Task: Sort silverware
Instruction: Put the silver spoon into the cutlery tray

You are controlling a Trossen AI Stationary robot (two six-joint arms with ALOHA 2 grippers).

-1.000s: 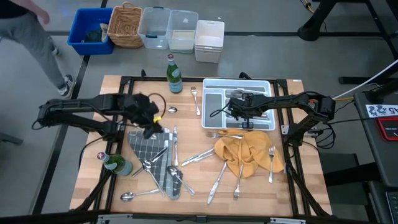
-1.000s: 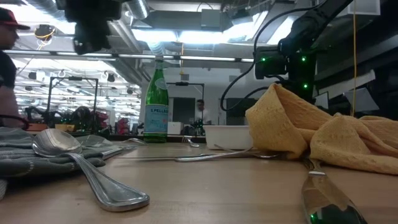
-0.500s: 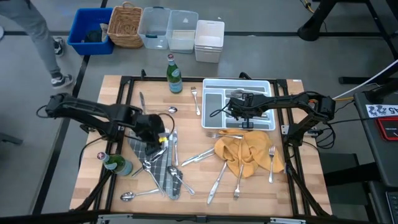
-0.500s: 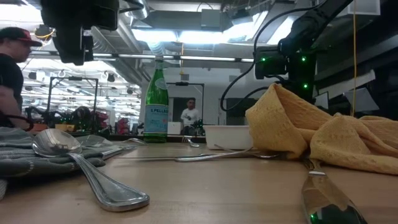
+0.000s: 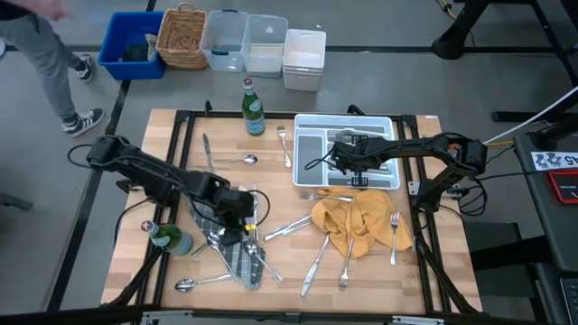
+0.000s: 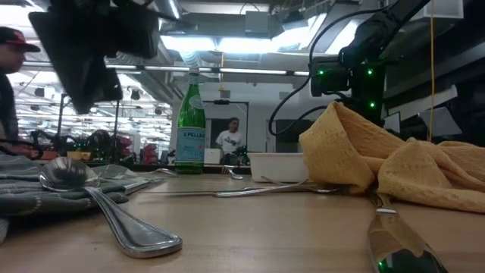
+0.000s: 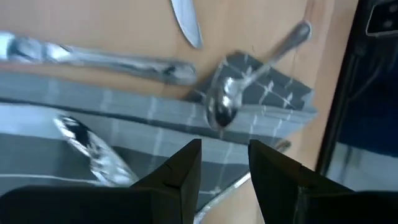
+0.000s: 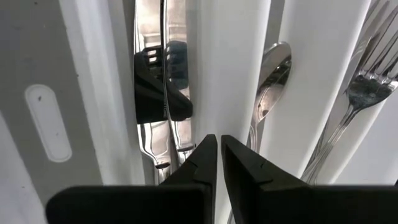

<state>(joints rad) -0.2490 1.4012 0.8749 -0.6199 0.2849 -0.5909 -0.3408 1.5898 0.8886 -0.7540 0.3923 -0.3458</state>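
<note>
From above, I see my left gripper (image 5: pixel 242 219) low over the grey checked cloth (image 5: pixel 221 226) at about eight o'clock on the wooden table (image 5: pixel 280 280), its two dark fingers (image 7: pixel 180 174) parted with nothing between them. Its wrist view shows a shiny metal spoon (image 7: pixel 227 102) lying bowl-down on that cloth, a knife tip (image 7: pixel 186 22) and another handle (image 7: pixel 93 57) on bare wood beside it. My right gripper (image 5: pixel 348 162) hangs over the white compartmented plastic tray (image 5: pixel 390 126) at about one o'clock; its fingers (image 8: pixel 200 163) are pressed nearly together and empty, above a divider between slots holding knives (image 8: pixel 152 74), a spoon (image 8: pixel 270 81) and forks (image 8: pixel 364 90). The slim silver-coloured silverware (image 5: pixel 316 257) is otherwise scattered: several pieces on and around the mustard-yellow crumpled cloth (image 5: pixel 357 221) at four o'clock, more on the grey cloth. A green glass bottle (image 5: pixel 252 106) stands at twelve o'clock; a second one (image 5: pixel 170 239) stands at eight o'clock.
</note>
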